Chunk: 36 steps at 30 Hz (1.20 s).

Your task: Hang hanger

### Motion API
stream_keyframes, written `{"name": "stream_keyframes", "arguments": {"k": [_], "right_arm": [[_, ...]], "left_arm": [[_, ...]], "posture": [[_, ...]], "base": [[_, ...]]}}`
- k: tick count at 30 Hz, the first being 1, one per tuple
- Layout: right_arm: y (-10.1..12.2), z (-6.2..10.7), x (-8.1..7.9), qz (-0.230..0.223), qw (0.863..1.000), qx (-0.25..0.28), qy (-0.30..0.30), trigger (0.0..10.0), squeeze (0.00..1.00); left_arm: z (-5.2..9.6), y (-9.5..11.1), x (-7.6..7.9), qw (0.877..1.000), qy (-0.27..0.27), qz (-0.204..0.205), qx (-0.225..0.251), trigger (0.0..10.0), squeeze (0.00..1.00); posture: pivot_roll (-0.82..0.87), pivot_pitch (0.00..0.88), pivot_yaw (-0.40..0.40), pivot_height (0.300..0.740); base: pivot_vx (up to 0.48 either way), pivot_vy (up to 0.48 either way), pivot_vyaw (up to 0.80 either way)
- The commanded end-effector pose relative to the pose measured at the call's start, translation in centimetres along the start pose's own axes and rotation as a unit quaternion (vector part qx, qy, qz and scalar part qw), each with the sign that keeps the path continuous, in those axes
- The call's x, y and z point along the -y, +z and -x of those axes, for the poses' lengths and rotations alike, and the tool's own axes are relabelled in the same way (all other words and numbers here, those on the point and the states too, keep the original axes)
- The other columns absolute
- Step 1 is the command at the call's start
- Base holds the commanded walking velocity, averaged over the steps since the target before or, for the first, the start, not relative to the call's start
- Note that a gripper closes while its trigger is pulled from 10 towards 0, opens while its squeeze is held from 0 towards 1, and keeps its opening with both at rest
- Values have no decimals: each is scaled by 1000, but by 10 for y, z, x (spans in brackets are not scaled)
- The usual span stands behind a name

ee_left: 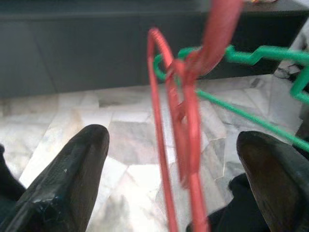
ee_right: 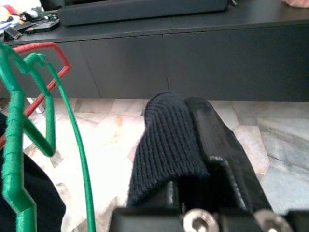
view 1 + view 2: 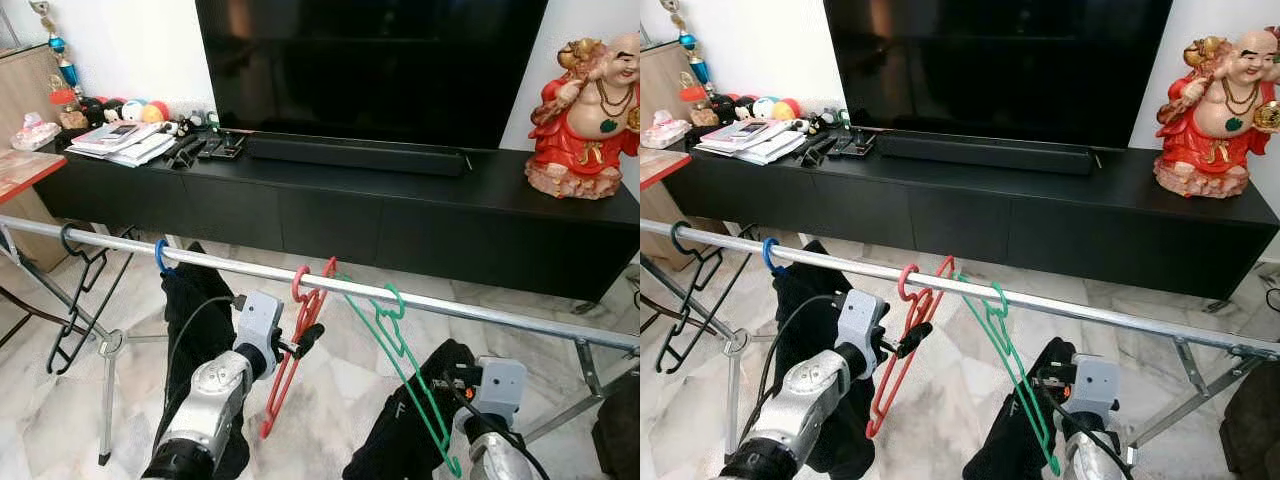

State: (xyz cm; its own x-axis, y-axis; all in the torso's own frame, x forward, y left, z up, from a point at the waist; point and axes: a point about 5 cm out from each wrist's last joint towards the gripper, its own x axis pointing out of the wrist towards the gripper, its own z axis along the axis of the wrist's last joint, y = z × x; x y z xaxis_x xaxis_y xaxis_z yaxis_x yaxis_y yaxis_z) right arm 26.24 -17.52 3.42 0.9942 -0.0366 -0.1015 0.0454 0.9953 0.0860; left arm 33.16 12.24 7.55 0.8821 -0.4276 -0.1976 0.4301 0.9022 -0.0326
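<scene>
Hanging on rail [image 3: 480, 308]: red hanger [image 3: 290, 365] | left pincer [image 3: 305, 340] released (fingers astride it) | right pincer [image 2: 193, 159] clenched on dark cloth [image 2: 166, 145]

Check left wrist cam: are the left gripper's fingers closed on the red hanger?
No: the left gripper is open, its fingers spread either side of the red hanger without touching it.

Hung close together on the metal rail [image 3: 480, 312]: red hanger [image 3: 296, 345] and green hanger [image 3: 405, 365], hooks near each other, frames crossing the gap below. Left gripper [image 1: 169, 179] spread wide with the red hanger between its fingers [image 1: 67, 179], open floor beyond. Further left along the rail, a blue hook [image 3: 160, 258] with black cloth [image 3: 195, 300], then a black hanger [image 3: 75, 300]. Bare rail to the right of the green hanger, above the right gripper [image 2: 193, 159] clamped on dark knit fabric [image 2: 166, 145]. Behind the rail, a black cabinet [image 3: 420, 220].
</scene>
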Motion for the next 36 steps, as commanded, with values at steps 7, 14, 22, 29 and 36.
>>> {"name": "stream_keyframes", "arguments": {"k": [7,14,22,29,36], "right_arm": [[7,-3,-1,1,1000,18,1,10000,0],[7,-3,-2,0,1000,19,-1,10000,0],[8,-2,-1,0,1000,21,-3,10000,0],[7,-1,0,0,1000,20,-4,10000,0],[6,1,-1,0,1000,19,-3,10000,0]], "left_arm": [[-11,-5,4,1000,5,-6,-21,10000,0],[-20,-2,6,999,26,-19,-36,941,0],[-28,2,7,997,58,-27,-44,0,0],[-28,-3,12,997,57,-21,-46,0,0],[-23,-9,6,996,62,-21,-53,0,0]], "posture": [[24,31,20,740],[17,24,24,740],[4,17,29,740],[-1,14,30,740],[-3,5,35,740]], "base": [[0,0,0],[0,0,0],[0,0,0],[0,0,0],[0,0,0]]}}
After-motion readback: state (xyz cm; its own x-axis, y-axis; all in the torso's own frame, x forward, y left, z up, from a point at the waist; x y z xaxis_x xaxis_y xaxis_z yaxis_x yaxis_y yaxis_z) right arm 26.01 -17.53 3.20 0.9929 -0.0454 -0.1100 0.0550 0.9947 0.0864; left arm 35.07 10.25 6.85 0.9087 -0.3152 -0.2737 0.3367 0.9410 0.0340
